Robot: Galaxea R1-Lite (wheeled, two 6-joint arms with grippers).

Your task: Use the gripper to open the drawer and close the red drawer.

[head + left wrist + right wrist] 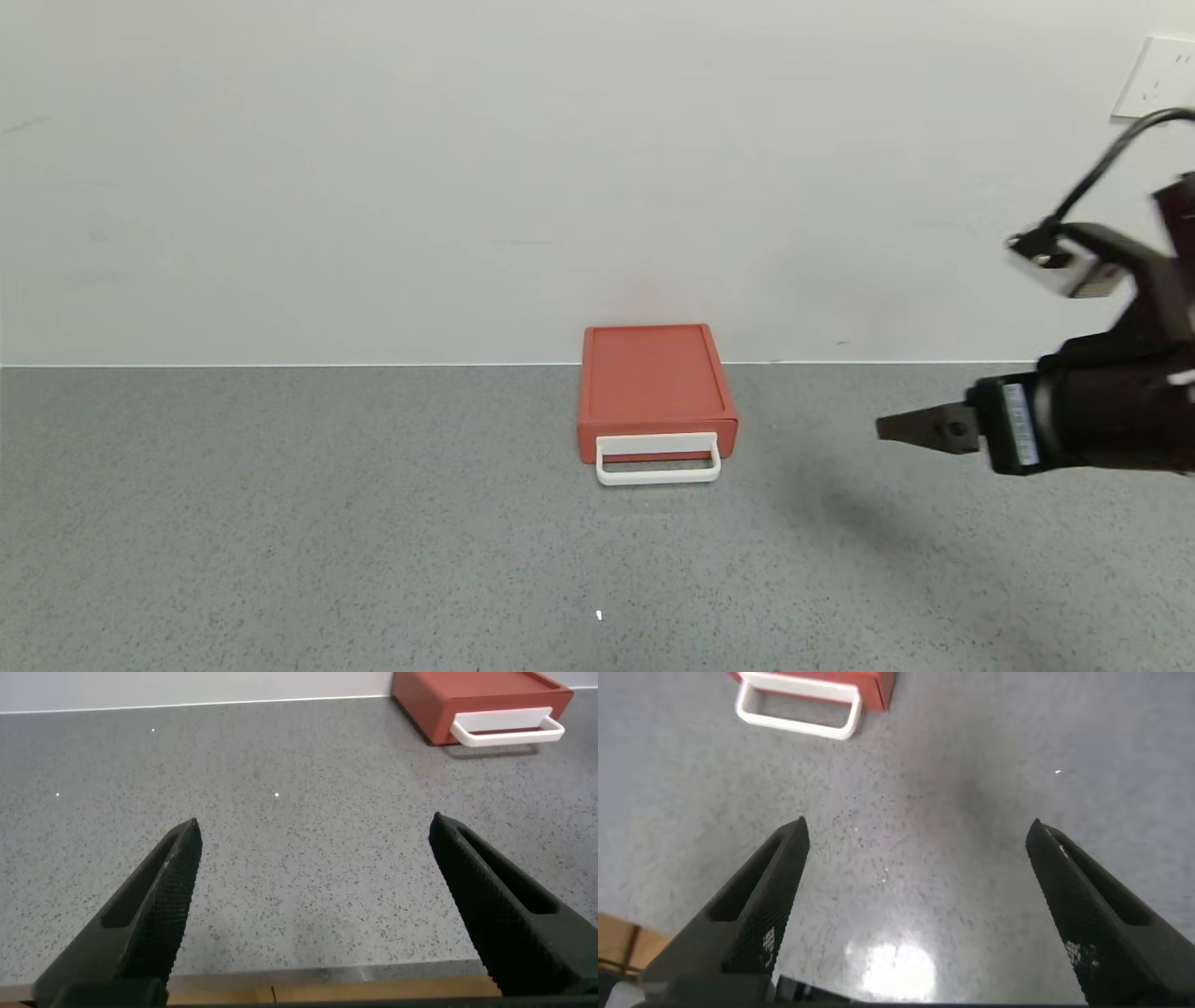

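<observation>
The red drawer (653,392) is a flat orange-red box lying on the grey table against the back wall. Its white loop handle (658,462) faces me and the tray looks pushed in. My right gripper (882,427) hovers above the table to the right of the drawer, well apart from it, pointing left. In the right wrist view this gripper (915,826) is open and empty, with the drawer (868,686) and handle (799,709) beyond its fingers. My left gripper (313,821) is open over bare table near the front edge, far from the drawer (476,700).
The grey speckled table (280,523) runs back to a white wall. A wall socket (1158,79) sits at the upper right. The table's front edge with a wooden strip (327,989) lies just under the left gripper.
</observation>
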